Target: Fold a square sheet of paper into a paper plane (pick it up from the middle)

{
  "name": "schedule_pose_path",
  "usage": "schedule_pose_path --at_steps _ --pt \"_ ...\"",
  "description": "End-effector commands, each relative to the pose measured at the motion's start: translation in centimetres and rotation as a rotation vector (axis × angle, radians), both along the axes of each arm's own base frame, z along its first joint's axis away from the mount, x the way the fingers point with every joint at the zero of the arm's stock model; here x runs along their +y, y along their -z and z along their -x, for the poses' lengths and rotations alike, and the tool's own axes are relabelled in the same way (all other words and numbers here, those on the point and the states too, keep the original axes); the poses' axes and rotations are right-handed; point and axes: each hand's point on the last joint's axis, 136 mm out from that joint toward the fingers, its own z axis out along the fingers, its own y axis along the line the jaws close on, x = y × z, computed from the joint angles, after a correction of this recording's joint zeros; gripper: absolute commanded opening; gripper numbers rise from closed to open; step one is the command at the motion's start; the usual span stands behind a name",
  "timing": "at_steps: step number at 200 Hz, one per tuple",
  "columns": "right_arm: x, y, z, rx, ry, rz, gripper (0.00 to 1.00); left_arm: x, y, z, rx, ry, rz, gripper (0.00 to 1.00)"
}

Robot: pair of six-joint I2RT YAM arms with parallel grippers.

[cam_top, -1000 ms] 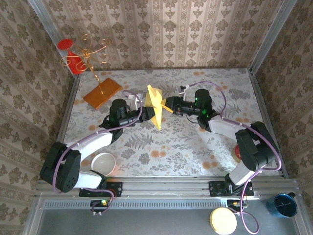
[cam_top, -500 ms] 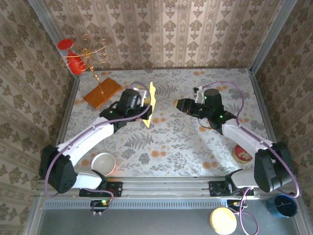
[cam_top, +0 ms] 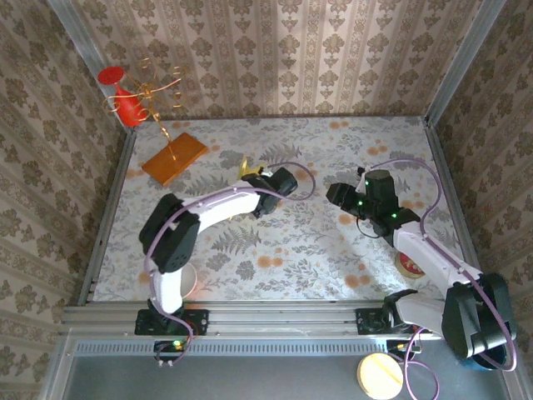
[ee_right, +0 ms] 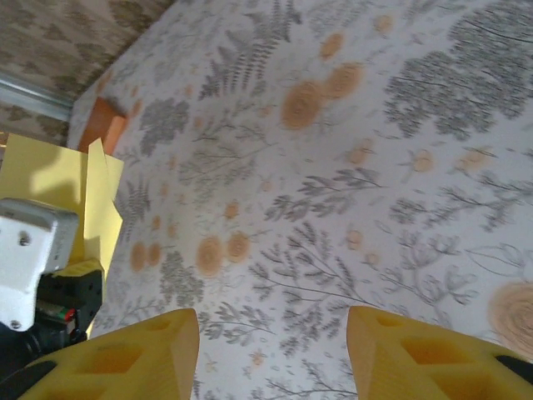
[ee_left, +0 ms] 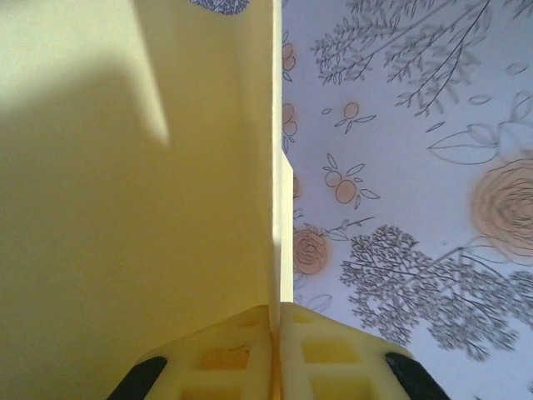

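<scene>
Left wrist view is showing the left end effector pressing its yellow fingers tight together on the pale-yellow paper. The paper is standing edge-on and rising away from the grip, with a second folded layer lying along its right edge. The floral table is lying beyond it; whether the paper is touching the table cannot be told. From the top camera, a yellow sliver is poking out just right of the orange board with its gold wire stand. The right end effector is hovering over the table well apart from the paper, its fingers spread wide and gripping nothing, facing the paper's folded flaps.
</scene>
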Motion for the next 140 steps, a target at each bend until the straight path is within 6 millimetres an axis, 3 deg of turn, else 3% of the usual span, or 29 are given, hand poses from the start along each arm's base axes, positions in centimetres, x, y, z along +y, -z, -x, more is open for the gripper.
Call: schedule_pose_path --at_steps 1,24,74,99,140 --pt "-1.1 0.5 0.5 0.015 0.045 0.008 0.52 0.3 -0.2 -0.6 -0.040 0.042 -0.236 0.10" --pt "-1.3 1.1 0.9 0.030 0.051 0.004 0.52 -0.5 2.4 -0.8 -0.002 0.053 -0.284 0.10" --pt "-1.3 1.7 0.9 0.044 0.050 -0.006 0.53 -2.6 6.3 0.3 0.100 0.042 -0.137 0.15" --pt "-1.0 1.9 0.7 0.047 0.045 -0.023 0.53 -3.3 7.2 0.9 0.149 0.021 -0.073 0.22" --pt "-1.0 1.8 0.5 0.040 0.048 -0.033 0.53 -4.8 6.9 2.1 0.203 -0.012 0.072 0.28"
